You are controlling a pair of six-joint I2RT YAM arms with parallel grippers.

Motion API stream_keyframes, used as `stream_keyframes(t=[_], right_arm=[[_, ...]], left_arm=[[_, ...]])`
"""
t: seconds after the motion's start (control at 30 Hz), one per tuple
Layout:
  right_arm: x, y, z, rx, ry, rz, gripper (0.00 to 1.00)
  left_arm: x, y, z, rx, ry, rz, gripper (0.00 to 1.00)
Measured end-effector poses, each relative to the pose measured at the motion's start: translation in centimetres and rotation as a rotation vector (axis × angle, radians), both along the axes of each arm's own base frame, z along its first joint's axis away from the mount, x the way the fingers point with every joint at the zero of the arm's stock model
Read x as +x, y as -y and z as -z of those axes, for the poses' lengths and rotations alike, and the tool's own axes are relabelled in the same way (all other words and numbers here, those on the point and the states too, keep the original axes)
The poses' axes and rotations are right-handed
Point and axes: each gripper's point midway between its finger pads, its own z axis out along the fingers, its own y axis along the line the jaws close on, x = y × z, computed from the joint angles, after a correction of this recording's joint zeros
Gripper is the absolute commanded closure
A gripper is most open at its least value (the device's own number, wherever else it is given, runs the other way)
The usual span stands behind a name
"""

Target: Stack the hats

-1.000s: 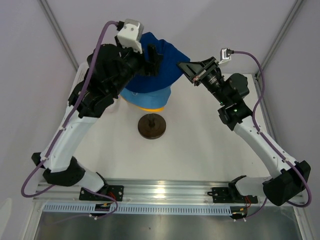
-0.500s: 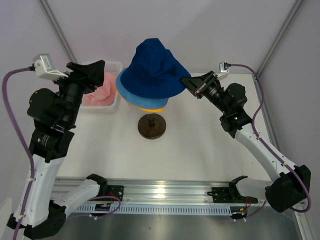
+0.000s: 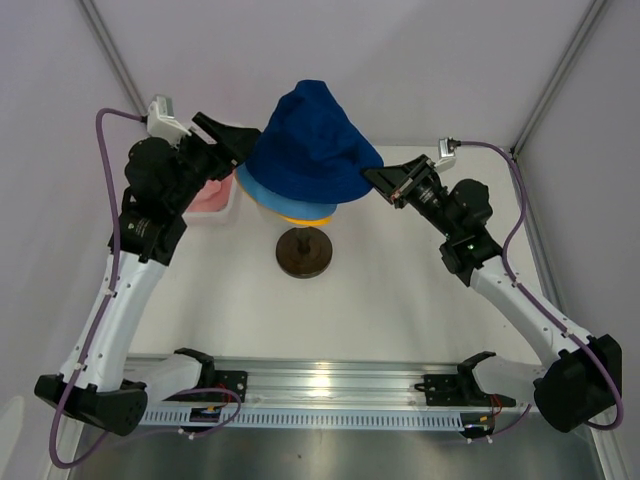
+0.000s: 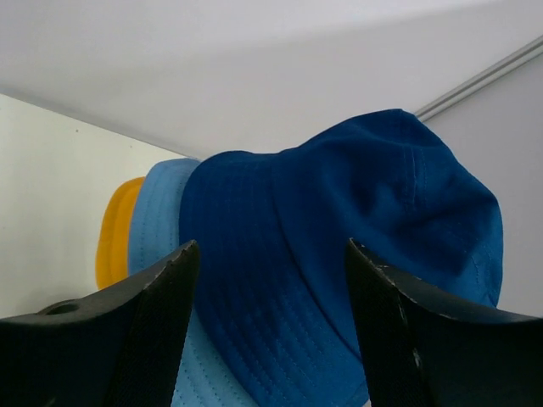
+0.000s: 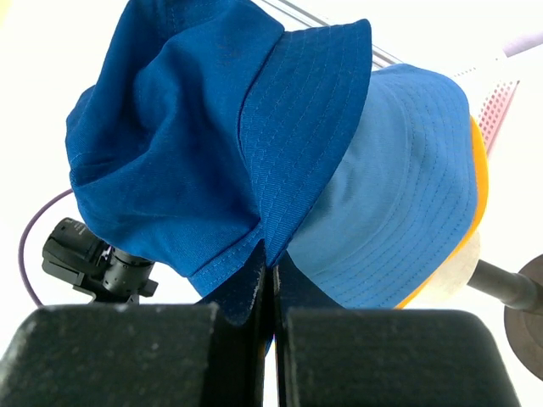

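Top external (A): ok so the navy hat [image 3: 310, 140] sits on top of the pile at the back middle of the tabletop [image 3: 400, 300]. It's soft woven cloth with a pointy, crumpled crown and a floppy brim with rows of stitching. Under it is the light blue hat [image 3: 265, 190], then the yellow hat [image 3: 305, 213], and only slivers of brim show on those.

B: So three stacked. Where's the fourth?

A: The pink hat [image 3: 212, 196] is bunched up in the white basket [image 3: 236, 200] off to the left, mostly behind the left arm. That makes four hats, two arms and one mannequin head.

B: Right wrist view shows that better: a cream mannequin head [image 5: 462, 259] under the yellow one, on a thin pole [image 5: 501, 284] with a dark round base [image 3: 305, 252].

A: Hands: the right hand [image 3: 370, 178] is clenched on the navy brim's right edge, and the cloth corner runs straight into the closed tips. The left hand [image 3: 245, 145] is spread wide just beside the left brim, gripping nothing.

B: Half a second back that left arm was swung out over the basket, with the pink hat in plain sight. Now it's come in next to the stack. The right hand has hardly budged.
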Motion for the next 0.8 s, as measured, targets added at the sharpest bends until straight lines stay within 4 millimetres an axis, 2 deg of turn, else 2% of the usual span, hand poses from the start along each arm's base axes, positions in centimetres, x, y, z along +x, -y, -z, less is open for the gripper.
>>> stream_keyframes(t=[0.13, 0.33, 0.8], right_arm=[[0.0, 0.0, -0.1, 0.003, 0.005, 0.0, 1.0], [0.2, -0.1, 0.1, 0.005, 0.006, 0.0, 1.0], [0.7, -0.4, 0.6, 0.006, 0.0, 0.0, 1.0]], left_arm=[[-0.1, 0.2, 0.2, -0.03, -0.009, 0.013, 0.25], [0.1, 0.0, 1.8, -0.052, -0.054, 0.004, 0.22], [-1.3, 0.8, 2.0, -0.114, -0.06, 0.071, 0.3]])
